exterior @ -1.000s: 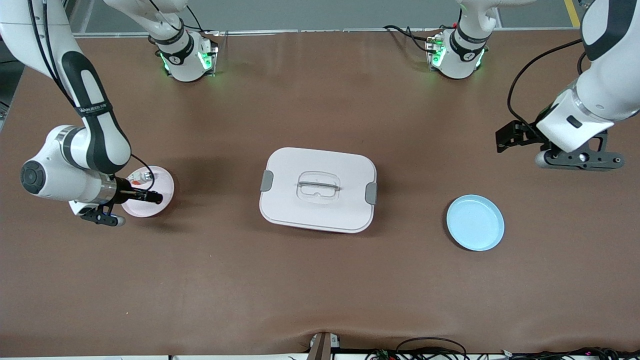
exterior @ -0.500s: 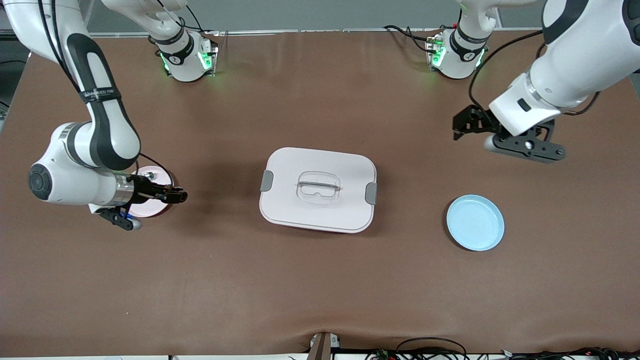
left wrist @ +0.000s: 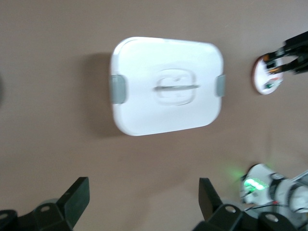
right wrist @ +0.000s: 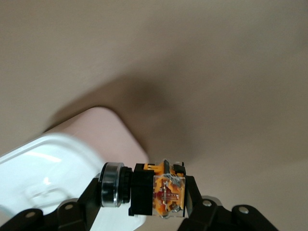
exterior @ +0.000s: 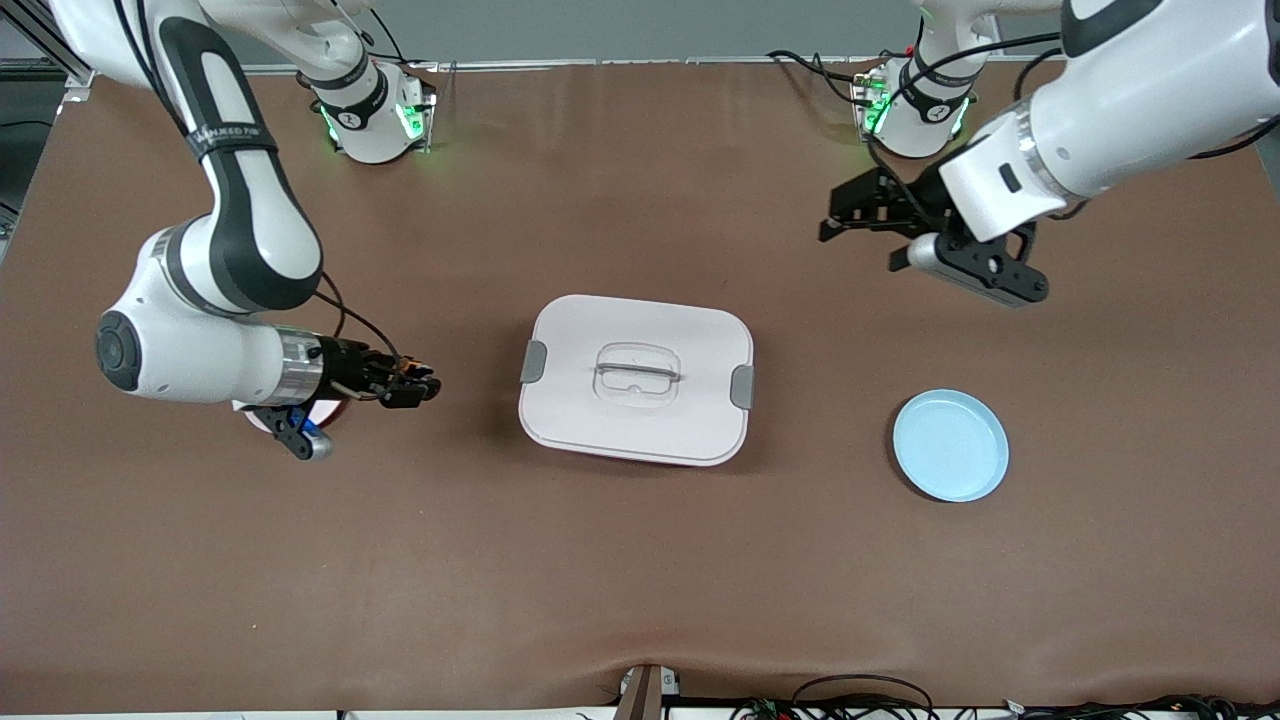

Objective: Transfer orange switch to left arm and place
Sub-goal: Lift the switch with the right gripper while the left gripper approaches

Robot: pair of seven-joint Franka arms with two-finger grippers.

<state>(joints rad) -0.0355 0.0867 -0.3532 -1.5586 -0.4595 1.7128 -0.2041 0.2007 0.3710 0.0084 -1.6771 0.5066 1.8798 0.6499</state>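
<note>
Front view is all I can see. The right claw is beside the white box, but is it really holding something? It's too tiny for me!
Observer: Yes. The right wrist view shows the right claw shut on the orange switch, which has an orange block, a black body and a silver ring.
Operator: Is the other claw ready to catch it?
Observer: The left wrist view shows the left claw wide open and empty, its camera looking at the box.
Operator: The arm hides the pink plate. Is anything on it?
Observer: The left wrist view shows something small lying on the pink plate, too blurred to name.
</note>
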